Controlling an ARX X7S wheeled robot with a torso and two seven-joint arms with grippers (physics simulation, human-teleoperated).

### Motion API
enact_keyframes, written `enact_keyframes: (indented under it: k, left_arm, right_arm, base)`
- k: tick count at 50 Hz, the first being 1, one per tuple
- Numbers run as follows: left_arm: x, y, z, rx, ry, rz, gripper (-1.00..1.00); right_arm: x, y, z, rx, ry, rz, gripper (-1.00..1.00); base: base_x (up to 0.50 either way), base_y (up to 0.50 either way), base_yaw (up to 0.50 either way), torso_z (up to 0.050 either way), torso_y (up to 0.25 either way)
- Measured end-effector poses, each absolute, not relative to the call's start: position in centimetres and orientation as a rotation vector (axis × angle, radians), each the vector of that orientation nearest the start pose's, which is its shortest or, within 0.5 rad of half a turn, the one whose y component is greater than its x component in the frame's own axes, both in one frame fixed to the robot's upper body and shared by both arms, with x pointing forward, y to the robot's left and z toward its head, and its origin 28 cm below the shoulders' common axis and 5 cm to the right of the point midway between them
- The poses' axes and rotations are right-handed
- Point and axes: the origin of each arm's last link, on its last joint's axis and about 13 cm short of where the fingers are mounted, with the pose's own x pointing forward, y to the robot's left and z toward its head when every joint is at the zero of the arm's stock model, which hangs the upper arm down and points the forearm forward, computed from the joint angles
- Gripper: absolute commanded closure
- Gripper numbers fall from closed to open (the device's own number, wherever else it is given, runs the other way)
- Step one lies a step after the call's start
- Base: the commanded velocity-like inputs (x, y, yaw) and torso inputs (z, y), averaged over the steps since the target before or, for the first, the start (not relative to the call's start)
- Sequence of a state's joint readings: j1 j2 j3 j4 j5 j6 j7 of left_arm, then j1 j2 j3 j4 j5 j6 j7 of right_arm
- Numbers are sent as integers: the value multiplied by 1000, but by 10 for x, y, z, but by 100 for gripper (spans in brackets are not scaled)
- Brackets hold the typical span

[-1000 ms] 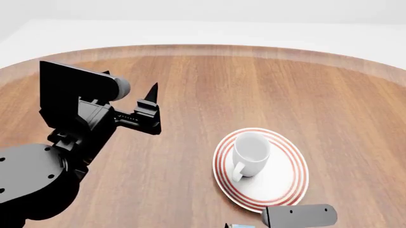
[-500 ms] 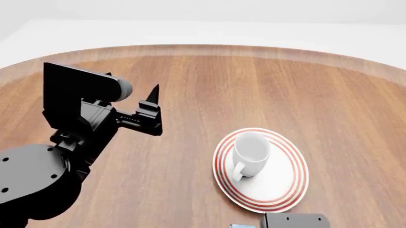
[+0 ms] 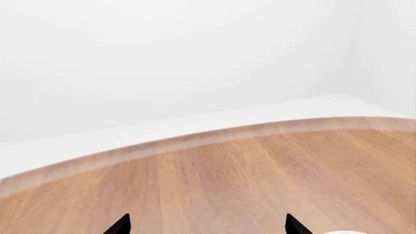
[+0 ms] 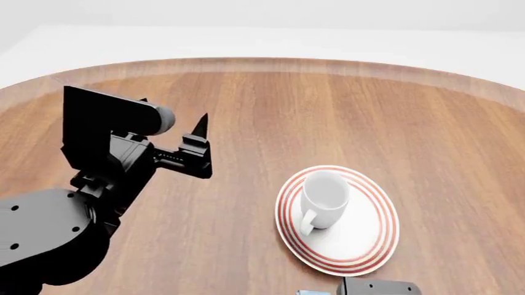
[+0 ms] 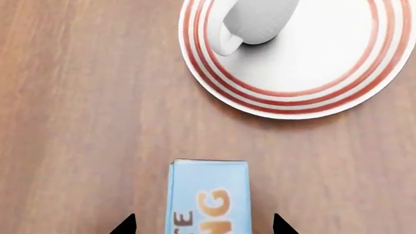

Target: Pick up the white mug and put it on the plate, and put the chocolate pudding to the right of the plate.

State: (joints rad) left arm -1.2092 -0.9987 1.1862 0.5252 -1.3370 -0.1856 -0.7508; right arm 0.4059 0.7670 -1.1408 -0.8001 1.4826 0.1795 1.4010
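Head view: one mug [image 4: 324, 199], upright on one plate [image 4: 338, 219], handle toward the near side. One left gripper [image 4: 197, 147] raised over the bare table [image 4: 328, 110], well left of the plate; only one finger tip shows clearly, so spread not readable here. At the bottom edge, a sliver of one blue box, the pudding [image 4: 311, 292], beside the grey body of the right arm [image 4: 377, 287], near the plate's front rim.

Left wrist view: two black fingertips [image 3: 120, 225] set wide apart, nothing between them, only table wood. A pale sliver at the edge, too little to name.

Right wrist view: one pudding [image 5: 208, 197] lying flat, light blue face up, orange letters "NG" and part of "E" readable, the rest cut off. Right gripper [image 5: 202, 225] spread wide, one tip at each side of the box, apart from it. Plate [image 5: 312, 83] with three red rings near, not touching the box; mug [image 5: 256, 22] on it.
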Motion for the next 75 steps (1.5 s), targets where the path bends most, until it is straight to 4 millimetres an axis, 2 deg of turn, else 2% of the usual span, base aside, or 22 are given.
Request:
enact_keyframes:
  k: [43,44,65,75]
  left_arm:
    - [238,226,229,79,-51,-286,-100]
    - [238,226,229,79,-51,-286,-100]
    - [238,225,229,79,-48,-289,-100]
    - [237,226,230,80,-49,-287,-100]
  right_arm:
    - [111,-49,104,181,845,72,-100]
    - [112,-49,104,181,847,73,100]
    - [112,-48,105,168,813,93,100]
    - [109,-51,126,190,749,124,100]
  base:
    - [0,0,0,0,0]
    - [0,0,0,0,0]
    - [0,0,0,0,0]
    - [0,0,0,0,0]
